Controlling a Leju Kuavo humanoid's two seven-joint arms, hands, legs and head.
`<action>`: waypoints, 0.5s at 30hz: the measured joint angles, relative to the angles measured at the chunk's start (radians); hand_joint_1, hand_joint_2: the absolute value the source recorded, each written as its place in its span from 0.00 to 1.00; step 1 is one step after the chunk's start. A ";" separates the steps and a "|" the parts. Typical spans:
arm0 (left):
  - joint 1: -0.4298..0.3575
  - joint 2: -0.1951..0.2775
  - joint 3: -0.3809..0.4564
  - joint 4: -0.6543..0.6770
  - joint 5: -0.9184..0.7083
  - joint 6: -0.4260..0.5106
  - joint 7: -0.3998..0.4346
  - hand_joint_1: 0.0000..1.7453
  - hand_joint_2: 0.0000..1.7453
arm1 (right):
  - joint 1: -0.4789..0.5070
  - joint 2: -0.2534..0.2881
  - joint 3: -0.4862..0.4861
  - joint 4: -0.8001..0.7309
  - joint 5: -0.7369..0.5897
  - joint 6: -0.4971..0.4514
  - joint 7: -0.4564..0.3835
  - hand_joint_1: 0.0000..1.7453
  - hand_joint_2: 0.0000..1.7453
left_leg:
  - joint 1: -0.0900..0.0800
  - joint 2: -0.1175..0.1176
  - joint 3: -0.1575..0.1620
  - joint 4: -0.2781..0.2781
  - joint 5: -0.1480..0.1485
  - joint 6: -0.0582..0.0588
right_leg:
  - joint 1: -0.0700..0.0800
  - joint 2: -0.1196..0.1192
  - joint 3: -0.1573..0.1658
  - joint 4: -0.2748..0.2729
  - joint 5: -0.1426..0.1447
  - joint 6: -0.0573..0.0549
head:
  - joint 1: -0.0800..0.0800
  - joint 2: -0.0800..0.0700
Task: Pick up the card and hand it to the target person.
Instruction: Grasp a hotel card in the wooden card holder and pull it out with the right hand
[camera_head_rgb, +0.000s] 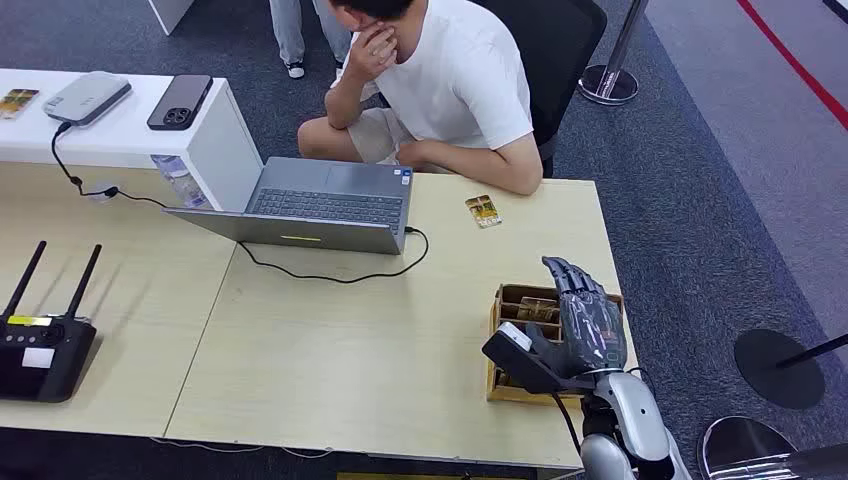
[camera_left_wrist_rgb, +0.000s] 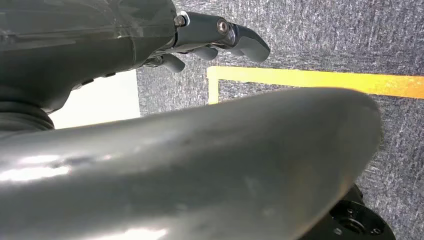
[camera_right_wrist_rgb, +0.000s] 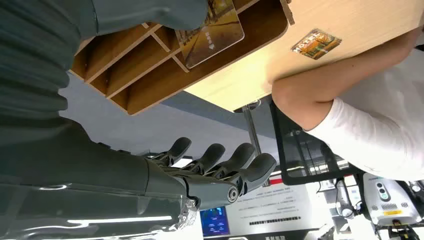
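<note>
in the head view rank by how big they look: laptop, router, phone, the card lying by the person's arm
1. laptop
2. router, though it sits nearer the camera, which inflates it
3. phone
4. card

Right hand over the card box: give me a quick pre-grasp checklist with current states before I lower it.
1. Right hand empty, fingers apart: ok.
2. Hand above the wooden card box: ok.
3. Card present in a box compartment: ok.
4. Fingers touching that card: cannot tell.
5. Seated person within reach at the table's far edge: ok, though looking at the laptop.
6. Left hand hanging over the floor, holding nothing: ok.
</note>
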 joint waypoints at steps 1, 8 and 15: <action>0.000 0.000 0.000 0.000 0.000 0.000 0.000 0.00 0.00 | -0.002 0.000 0.001 0.002 0.000 0.000 0.000 0.29 1.00 | 0.000 0.000 0.000 0.000 0.000 0.000 | 0.000 0.000 0.000 0.000 0.000 0.000 | 0.000 0.000; 0.000 0.000 0.000 0.000 0.000 0.000 0.000 0.00 0.00 | -0.026 0.000 0.012 0.020 -0.006 0.004 0.000 0.29 1.00 | 0.000 0.000 0.000 0.000 0.000 0.000 | 0.000 0.000 0.000 0.000 0.000 0.000 | 0.000 0.000; 0.000 0.000 0.000 0.000 0.000 0.000 0.000 0.00 0.00 | -0.035 0.000 0.021 0.036 -0.010 0.006 0.000 0.32 1.00 | 0.000 0.000 0.000 0.000 0.000 0.000 | 0.000 0.000 0.000 0.000 0.000 0.000 | 0.000 0.000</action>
